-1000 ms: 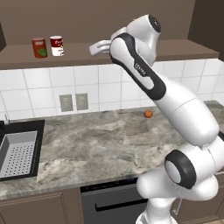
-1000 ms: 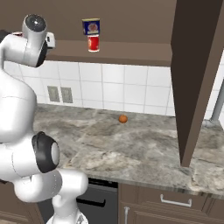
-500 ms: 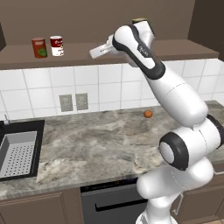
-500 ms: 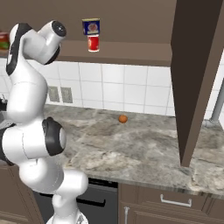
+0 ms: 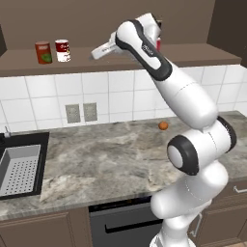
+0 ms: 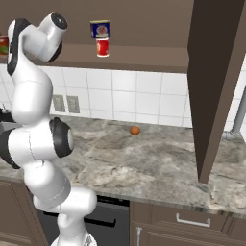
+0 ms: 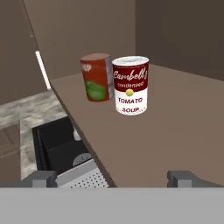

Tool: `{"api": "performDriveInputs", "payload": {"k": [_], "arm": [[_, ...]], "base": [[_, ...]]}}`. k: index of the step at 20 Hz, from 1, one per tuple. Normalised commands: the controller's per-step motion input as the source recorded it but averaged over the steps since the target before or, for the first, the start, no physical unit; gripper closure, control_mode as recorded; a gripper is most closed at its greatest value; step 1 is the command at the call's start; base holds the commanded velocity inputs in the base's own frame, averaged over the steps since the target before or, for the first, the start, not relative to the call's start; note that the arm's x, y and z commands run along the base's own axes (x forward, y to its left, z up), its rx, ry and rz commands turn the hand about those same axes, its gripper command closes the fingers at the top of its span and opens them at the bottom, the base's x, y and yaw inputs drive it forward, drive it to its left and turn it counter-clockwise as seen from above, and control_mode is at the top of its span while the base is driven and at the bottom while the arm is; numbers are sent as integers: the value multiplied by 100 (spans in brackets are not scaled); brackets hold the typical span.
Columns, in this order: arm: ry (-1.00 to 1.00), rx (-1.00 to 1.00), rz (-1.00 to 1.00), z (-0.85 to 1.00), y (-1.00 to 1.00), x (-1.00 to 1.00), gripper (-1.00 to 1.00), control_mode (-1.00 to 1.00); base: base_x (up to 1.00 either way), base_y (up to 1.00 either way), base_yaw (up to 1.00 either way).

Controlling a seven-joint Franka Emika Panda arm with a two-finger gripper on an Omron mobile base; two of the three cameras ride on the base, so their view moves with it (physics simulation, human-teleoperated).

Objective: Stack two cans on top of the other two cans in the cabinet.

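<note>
Campbell's condensed Tomato Soup can [image 7: 130, 85] beside green-patch can [image 7: 96, 77] on cabinet shelf [image 7: 175, 131]; claw [image 7: 116, 178] released, empty.

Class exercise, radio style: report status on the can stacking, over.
Gripper open, empty, aimed along the shelf. Blue can already on bright red can. Tomato soup can and green-patch can side by side, unstacked. Path clear.
</note>
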Motion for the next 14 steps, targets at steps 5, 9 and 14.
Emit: {"api": "performDriveInputs", "payload": {"k": [5,9,14], "arm": [[-1,0,0,0,31,3,-100,-100],[-5,-2,-9,0,39,9,-100,-100],[-5,-3,-20,0,36,10,-100,-100]], "base": [[0,0,0],[0,0,0],[0,0,0]]}}
